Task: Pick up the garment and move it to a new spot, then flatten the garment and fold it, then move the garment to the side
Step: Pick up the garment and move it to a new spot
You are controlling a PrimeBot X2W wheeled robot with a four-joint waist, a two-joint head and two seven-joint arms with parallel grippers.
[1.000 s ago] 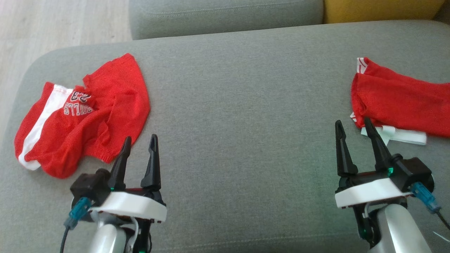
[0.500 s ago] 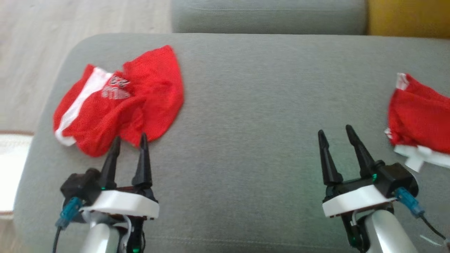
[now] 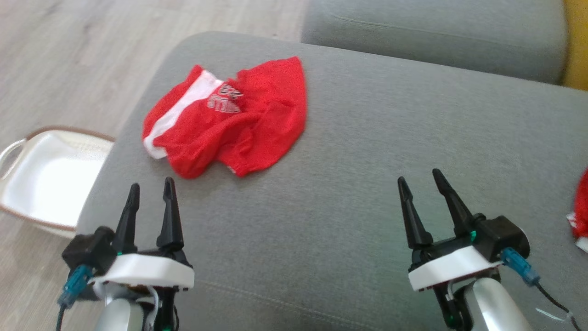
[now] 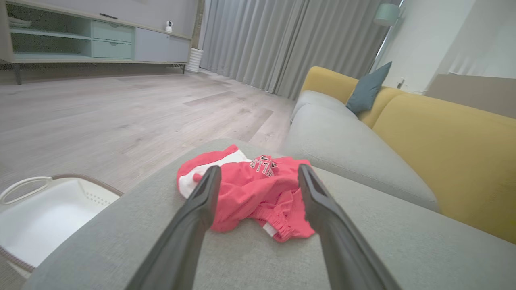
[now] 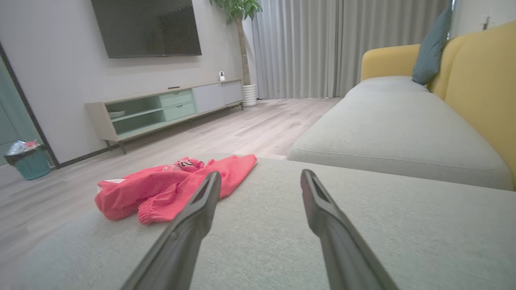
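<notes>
**Item 1: left gripper** (image 3: 151,184). Two dark fingers spread wide with nothing between them. They point forward, low over the grey seat cushion (image 3: 349,151). The white wrist housing and pale forearm rise from the lower edge of the head view.

**Item 2: right gripper** (image 3: 419,176). Fingers likewise parted and empty, leaning a little toward the left gripper. It sits level with the left gripper and well apart from it, over the same cushion.

**Item 3: garment** (image 3: 229,124). Red shorts with a white side stripe and lettering, lying crumpled on the cushion. They are ahead of the left gripper's fingertips and slightly to their right, near but not touching. In the left wrist view they lie beyond the two fingers. From the right gripper they lie ahead and well off to the left.

**Item 4: second red cloth** (image 3: 581,204). White-edged, right of the right gripper, apart from it and cut off by the head view's edge.

**Item 5: white basket** (image 3: 69,134). Brown-rimmed, on the wooden floor to the left of the left gripper, just beside the cushion's edge.
</notes>
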